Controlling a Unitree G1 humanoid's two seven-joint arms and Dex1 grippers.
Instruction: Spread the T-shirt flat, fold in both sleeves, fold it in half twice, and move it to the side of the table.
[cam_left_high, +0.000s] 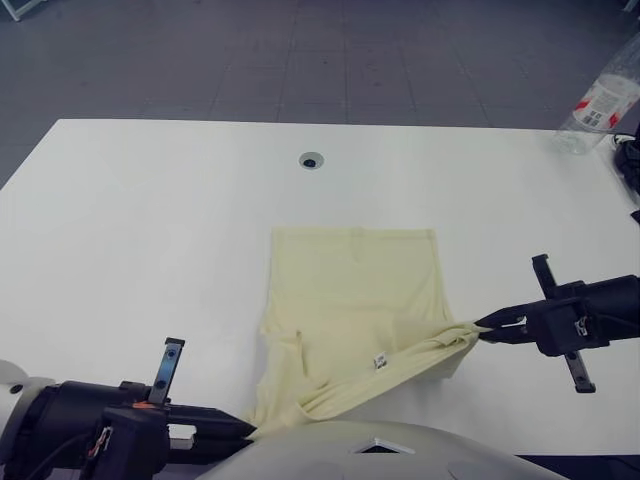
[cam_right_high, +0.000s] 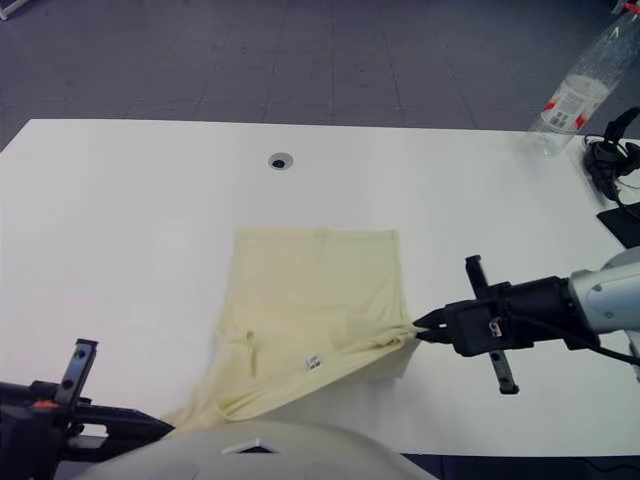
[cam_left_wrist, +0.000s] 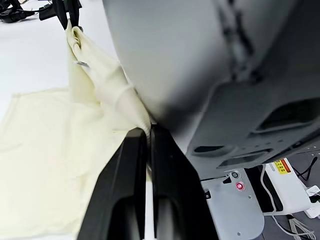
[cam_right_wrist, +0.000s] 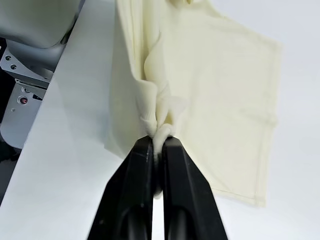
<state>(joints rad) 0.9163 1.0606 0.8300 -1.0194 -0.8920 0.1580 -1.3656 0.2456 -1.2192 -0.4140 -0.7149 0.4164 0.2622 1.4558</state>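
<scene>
Two hands, both clamped on cloth.

Head views: the pale yellow T-shirt (cam_left_high: 350, 285) lies mid-surface, toward my side of the white surface (cam_left_high: 150, 230). Its far part is flat w/ a straight far edge. Its near part is pulled up and bunched into a taut band running btw my hands, w/ a small tag (cam_left_high: 380, 362) on it. My left hand (cam_left_high: 250, 432) is low at the near edge, pinching the shirt's near-left corner. My right hand (cam_left_high: 487, 328) is out to the right, pinching the near-right corner. A round hole (cam_left_high: 311, 160) sits beyond the shirt. A clear plastic bottle (cam_left_high: 600, 105) is at the far right corner, w/ black cables (cam_right_high: 605, 160) just beside it.

Left wrist view: my left fingers (cam_left_wrist: 125, 170) are pressed together, w/ rolled fabric caught at the tips. The cloth stretches from there to the other hand.

Right wrist view: my right fingers (cam_right_wrist: 135, 175) are squeezed tight on a knot of gathered fabric. The rest of the shirt fans out over the surface beyond.
</scene>
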